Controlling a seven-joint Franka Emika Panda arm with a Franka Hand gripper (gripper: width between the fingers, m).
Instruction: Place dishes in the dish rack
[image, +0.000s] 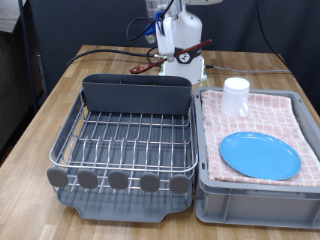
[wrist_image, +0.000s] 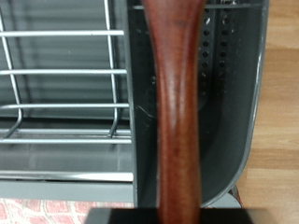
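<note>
Wrist view: I see the gripper (image: 178, 50) closed on the wooden spoon (wrist_image: 178, 112); its long axis hangs directly above the cutlery holder (wrist_image: 224, 65).

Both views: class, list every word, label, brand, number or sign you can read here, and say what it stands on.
There are none to read.
Gripper: white, no marking legible; it holds the spoon, plain wood.
Mug: plain white.
Plate: plain blue.
Rack and its cutlery holder: no label visible.
Bin: its checked cloth is pattern only.
</note>
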